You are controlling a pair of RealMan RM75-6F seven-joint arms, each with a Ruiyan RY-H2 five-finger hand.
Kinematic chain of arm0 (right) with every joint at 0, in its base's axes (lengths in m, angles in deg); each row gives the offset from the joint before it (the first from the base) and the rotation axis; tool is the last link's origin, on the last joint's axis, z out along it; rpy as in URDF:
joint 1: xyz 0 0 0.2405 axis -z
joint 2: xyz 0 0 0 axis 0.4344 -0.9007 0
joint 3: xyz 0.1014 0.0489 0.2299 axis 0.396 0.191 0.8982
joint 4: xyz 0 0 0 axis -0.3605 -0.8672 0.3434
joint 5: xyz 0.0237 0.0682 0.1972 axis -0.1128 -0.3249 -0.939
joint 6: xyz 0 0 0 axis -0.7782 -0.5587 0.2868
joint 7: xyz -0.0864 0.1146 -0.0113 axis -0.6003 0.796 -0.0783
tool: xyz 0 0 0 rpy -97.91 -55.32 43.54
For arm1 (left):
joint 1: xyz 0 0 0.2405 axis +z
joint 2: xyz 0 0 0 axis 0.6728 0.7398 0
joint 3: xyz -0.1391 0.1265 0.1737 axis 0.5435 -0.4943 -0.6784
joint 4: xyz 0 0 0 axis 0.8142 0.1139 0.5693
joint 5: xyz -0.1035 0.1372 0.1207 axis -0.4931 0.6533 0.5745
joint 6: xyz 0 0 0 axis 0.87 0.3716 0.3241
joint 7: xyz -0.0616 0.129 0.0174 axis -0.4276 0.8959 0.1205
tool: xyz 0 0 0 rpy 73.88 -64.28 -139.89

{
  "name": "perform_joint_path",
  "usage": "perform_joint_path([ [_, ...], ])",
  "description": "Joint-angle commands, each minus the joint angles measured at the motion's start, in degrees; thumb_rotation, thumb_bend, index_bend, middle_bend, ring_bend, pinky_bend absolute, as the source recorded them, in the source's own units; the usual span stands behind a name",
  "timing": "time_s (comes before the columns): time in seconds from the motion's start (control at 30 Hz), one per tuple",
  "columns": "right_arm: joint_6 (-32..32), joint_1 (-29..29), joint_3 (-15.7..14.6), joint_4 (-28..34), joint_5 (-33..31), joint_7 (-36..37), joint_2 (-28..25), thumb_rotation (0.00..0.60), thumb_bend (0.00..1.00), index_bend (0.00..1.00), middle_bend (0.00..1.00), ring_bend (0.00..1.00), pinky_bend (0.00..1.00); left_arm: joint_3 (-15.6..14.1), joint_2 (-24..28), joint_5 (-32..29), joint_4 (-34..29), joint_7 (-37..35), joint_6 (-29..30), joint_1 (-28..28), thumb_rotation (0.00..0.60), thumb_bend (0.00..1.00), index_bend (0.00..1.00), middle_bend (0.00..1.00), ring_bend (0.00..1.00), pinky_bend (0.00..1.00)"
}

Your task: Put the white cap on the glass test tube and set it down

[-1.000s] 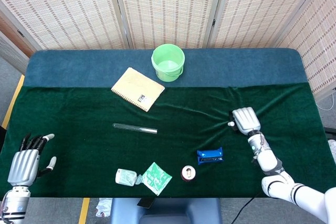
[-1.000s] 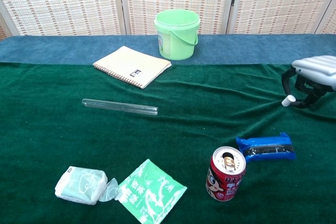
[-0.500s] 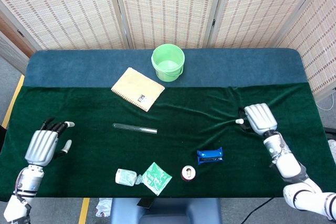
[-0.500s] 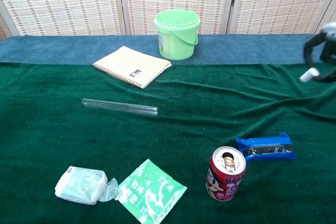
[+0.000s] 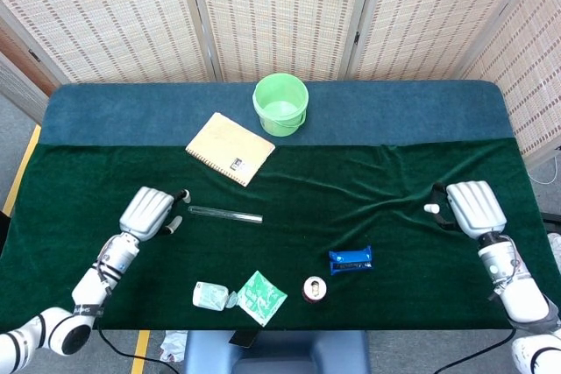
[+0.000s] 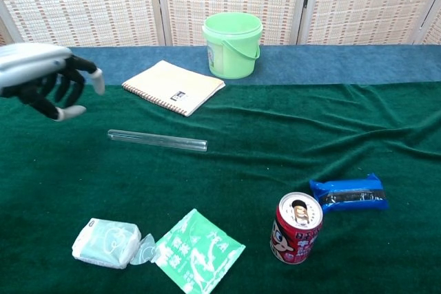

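Note:
The glass test tube (image 5: 225, 214) (image 6: 157, 140) lies flat on the green cloth, left of centre. My left hand (image 5: 149, 212) (image 6: 41, 80) hovers just off the tube's left end, fingers loosely curled and apart, holding nothing. My right hand (image 5: 473, 208) is far to the right, out of the chest view. It pinches the small white cap (image 5: 431, 208) at its fingertips, above the cloth.
A green bucket (image 5: 280, 104) and a tan notebook (image 5: 230, 148) sit behind the tube. Toward the front edge lie a tissue pack (image 6: 107, 242), a green sachet (image 6: 198, 249), a red can (image 6: 296, 228) and a blue packet (image 6: 348, 193).
My left hand has swung from the front left corner to the tube's left end. My right hand has carried the cap to the right and out of the chest view.

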Motion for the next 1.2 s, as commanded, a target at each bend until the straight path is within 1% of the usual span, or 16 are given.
perform_joint_path([
  [0.03,-0.06,0.26,-0.14,-0.51,0.14,0.71,0.01,0.600,0.54,0.73,0.95,1.00,1.00,0.63,-3.33,-4.08,2.74,3.48,-3.98,-3.53,0.600,0.40,0.41,0.76,0.69,0.74],
  [0.13,0.21,0.33,-0.26,-1.09,0.10,1.19,0.14,0.600,0.54,0.73,0.95,1.00,1.00,0.46,-5.46,-7.15,4.09,6.57,-5.80,-5.30,0.600,0.40,0.41,0.77,0.70,0.75],
  [0.33,0.76,0.27,-0.42,-1.93,0.03,1.57,0.58,0.600,0.54,0.74,0.95,1.00,1.00,0.81,-10.26,-14.52,7.09,12.47,-6.98,-8.15,0.600,0.37,0.40,0.79,0.71,0.77],
  [0.5,1.04,0.33,-0.62,-2.44,0.02,1.75,0.90,0.600,0.54,0.74,0.95,1.00,1.00,0.92,-13.29,-19.42,8.40,16.58,-6.02,-9.94,0.600,0.37,0.41,0.80,0.72,0.78],
  [0.6,1.17,0.40,-0.76,-2.80,0.04,1.92,1.17,0.600,0.54,0.74,0.95,1.00,1.00,1.09,-15.22,-21.60,9.32,17.86,-5.11,-10.75,0.600,0.36,0.42,0.81,0.73,0.78],
  [0.9,1.33,0.62,-0.97,-3.68,0.25,2.71,1.76,0.600,0.54,0.74,0.95,1.00,1.00,1.51,-19.38,-26.54,12.47,20.31,-3.66,-13.03,0.600,0.35,0.44,0.83,0.75,0.79],
  [1.2,1.85,0.48,-0.97,-4.37,0.28,3.13,2.09,0.600,0.55,0.74,0.95,1.00,1.00,1.28,-21.34,-28.61,13.67,20.95,-2.71,-14.21,0.600,0.35,0.47,0.85,0.76,0.80],
])
